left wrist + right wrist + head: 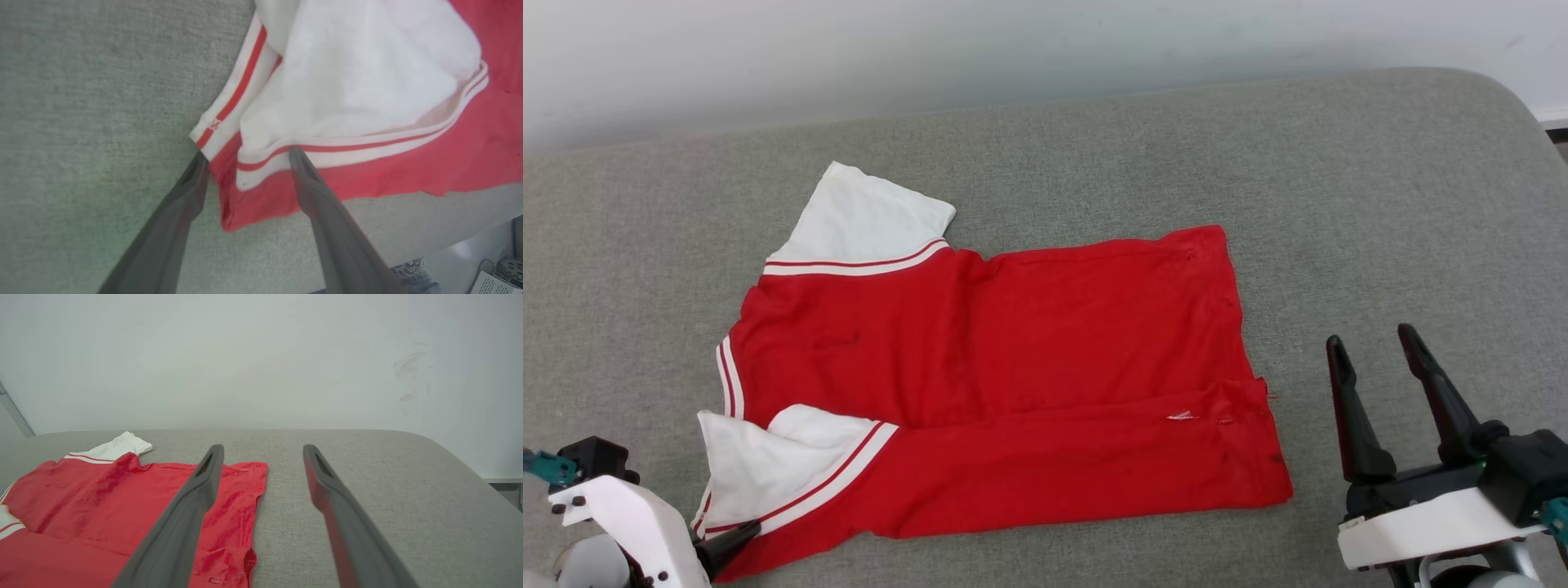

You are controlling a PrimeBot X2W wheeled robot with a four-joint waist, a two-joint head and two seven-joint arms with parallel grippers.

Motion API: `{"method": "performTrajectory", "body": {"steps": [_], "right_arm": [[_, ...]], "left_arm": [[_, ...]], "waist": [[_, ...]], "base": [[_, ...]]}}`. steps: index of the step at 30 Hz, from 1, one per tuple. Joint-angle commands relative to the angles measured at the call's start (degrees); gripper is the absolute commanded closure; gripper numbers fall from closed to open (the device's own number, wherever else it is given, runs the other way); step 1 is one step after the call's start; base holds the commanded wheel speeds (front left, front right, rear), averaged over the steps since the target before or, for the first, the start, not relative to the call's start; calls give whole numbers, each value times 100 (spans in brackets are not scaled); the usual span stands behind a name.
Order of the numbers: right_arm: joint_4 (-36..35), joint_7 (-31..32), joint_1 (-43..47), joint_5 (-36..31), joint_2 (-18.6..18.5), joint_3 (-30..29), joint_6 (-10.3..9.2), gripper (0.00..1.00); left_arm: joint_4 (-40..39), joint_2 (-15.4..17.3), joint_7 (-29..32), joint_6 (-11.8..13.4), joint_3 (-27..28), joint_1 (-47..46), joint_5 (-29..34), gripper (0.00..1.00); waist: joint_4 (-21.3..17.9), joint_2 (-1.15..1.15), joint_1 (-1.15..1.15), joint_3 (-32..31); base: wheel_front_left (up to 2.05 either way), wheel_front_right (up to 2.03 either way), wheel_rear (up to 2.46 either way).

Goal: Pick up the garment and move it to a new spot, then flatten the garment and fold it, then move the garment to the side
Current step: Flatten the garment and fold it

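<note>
1. Head view: a red, white-sleeved jersey garment (pixel 1013 343) lies on a grey woven-fabric cushion (pixel 1339 180). Its long axis runs from 9 o'clock to 3 o'clock, collar end at 9 and hem at 3. The near long edge is turned over onto the body.
2. At 7 o'clock in that view, the white-cased left gripper (pixel 731 541) sits at the garment's near collar-end corner. The cloth spreads away from it toward 1 o'clock.
3. Left wrist view: the left gripper (pixel 247 153) has its two dark fingers spread, straddling that corner. One tip is beside the red-and-white striped trim (pixel 229 110), and the other is on the band under the folded white sleeve (pixel 359 73). Nothing is pinched, and whether the tips press the cloth cannot be told.
4. At 4 o'clock in the head view, the right gripper (pixel 1372 337) hangs with fingers apart and empty over bare cushion, just beside the hem. The garment lies toward 10 o'clock from it. In the right wrist view, the right gripper (pixel 263 449) points past the hem corner at a pale wall (pixel 245 355).
5. The left arm looks the nearer for the next grasp. Closing on the straddled corner would give it the collar end, while the right arm would have to reach toward 10 o'clock for the hem.
</note>
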Motion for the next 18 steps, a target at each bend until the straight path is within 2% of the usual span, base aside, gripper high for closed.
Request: {"method": "performTrajectory", "body": {"steps": [1,2,3,4,7,11,14,18], "right_arm": [[-59,25,-39,-3,27,-31,-2,0],[-84,40,-40,9,31,-53,-2,0],[-116,67,-40,25,34,-79,-2,0],[-140,106,-40,13,32,-117,-2,0],[-246,253,-3,104,-14,-200,-3,0],[-363,812,87,344,-137,-353,-2,0],[-353,1738,143,583,-227,-554,-2,0],[-362,3374,214,862,-384,-778,-2,0]], "left_arm": [[182,-267,1,-43,-144,125,-40,29],[236,-362,-14,-98,-145,137,-92,68],[278,-450,-69,-155,-130,135,-128,93],[328,-526,-106,-206,-115,141,-160,100],[410,-625,-272,-337,-74,143,-148,100],[315,-527,-671,-468,90,36,60,100],[38,-431,-1005,-471,245,-45,224,100],[-478,-311,-1289,-335,331,-64,478,100]], "waist": [[-13,0,0,48],[-3,0,0,56],[17,0,0,58],[40,0,0,57],[129,0,0,13],[282,0,0,-90],[394,0,0,-165],[543,0,0,-216]], "base": [[0,0,0],[0,0,0],[0,0,0],[0,0,0],[0,0,0],[0,0,0],[0,0,0],[0,0,0]]}}
